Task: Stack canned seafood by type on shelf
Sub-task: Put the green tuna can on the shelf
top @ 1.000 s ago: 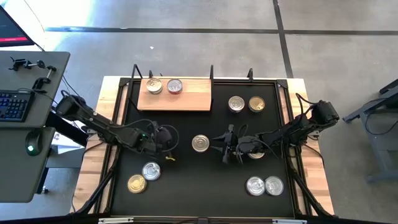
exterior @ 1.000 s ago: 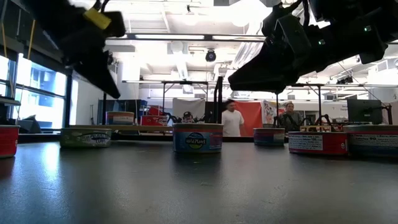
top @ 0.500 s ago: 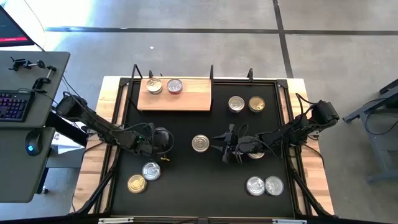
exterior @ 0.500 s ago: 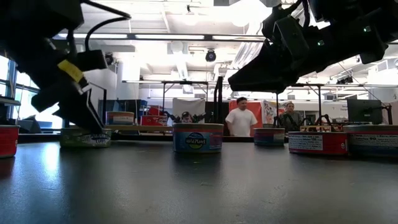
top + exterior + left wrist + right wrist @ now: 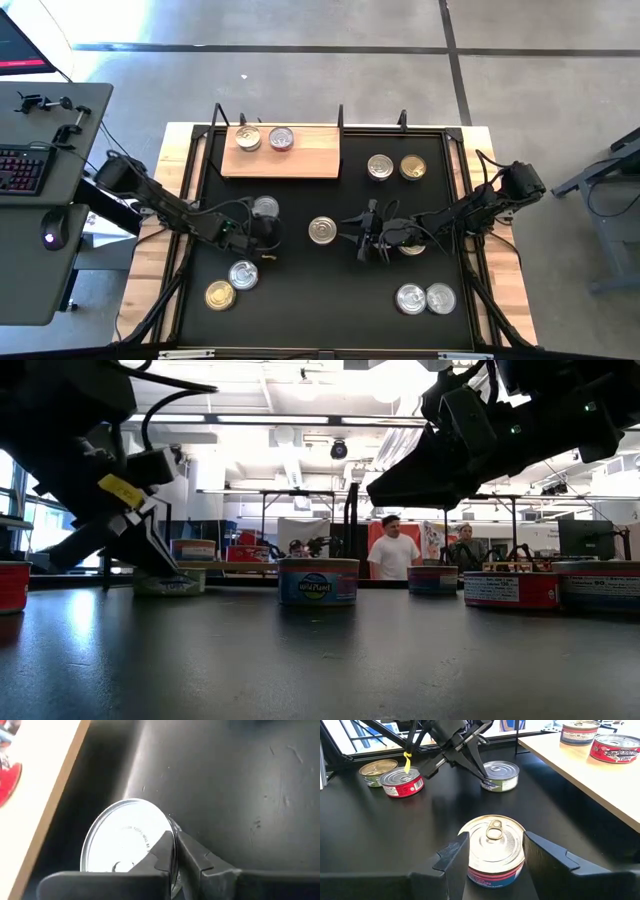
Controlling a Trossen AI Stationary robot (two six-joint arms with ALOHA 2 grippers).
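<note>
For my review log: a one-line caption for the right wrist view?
Right hand, open, straddles a silver-lidded can; beyond, the left hand touches another can near the wooden shelf.

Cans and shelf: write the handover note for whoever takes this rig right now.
Left gripper: shut, tips at the rim of the silver can; whether it pinches the rim, I cannot tell.
Right gripper: open, a finger on either side of the middle can, not gripping.
Shelf: two cans side by side, unstacked.
Off the shelf: three pairs of cans and three single ones.
Done: two cans placed.
Left: move the rest over and stack by type.
</note>
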